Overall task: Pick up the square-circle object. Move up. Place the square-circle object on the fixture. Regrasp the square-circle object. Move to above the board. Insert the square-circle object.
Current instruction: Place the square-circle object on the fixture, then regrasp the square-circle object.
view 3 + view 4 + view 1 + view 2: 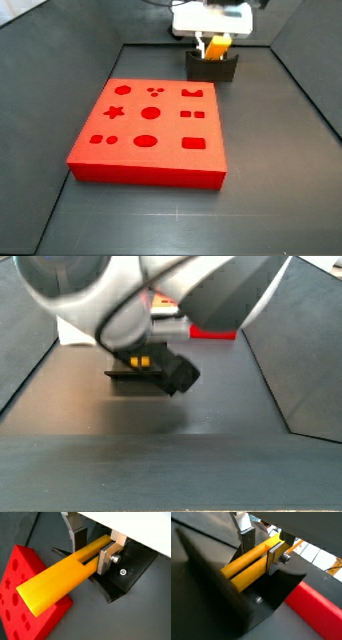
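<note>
The square-circle object [60, 579] is a long yellow peg lying across the dark fixture [123, 582]. My gripper [92, 549] is shut on it, with one dark pad and one silver plate pressed to its two sides. The same grip shows from the opposite side: the peg [244, 567] sits between the fingers of the gripper [261, 549], over the fixture's black wall [211, 577]. In a side view the peg [215, 45] hangs under the white hand above the fixture [211, 68]. The red board [147, 130] lies in front of it.
The board's corner [23, 597] lies close under the peg's free end. Its red edge [314, 609] runs beside the fixture. The arm's large body [134, 296] fills the upper part of a side view, above the fixture [147, 371]. Dark walls ring the floor.
</note>
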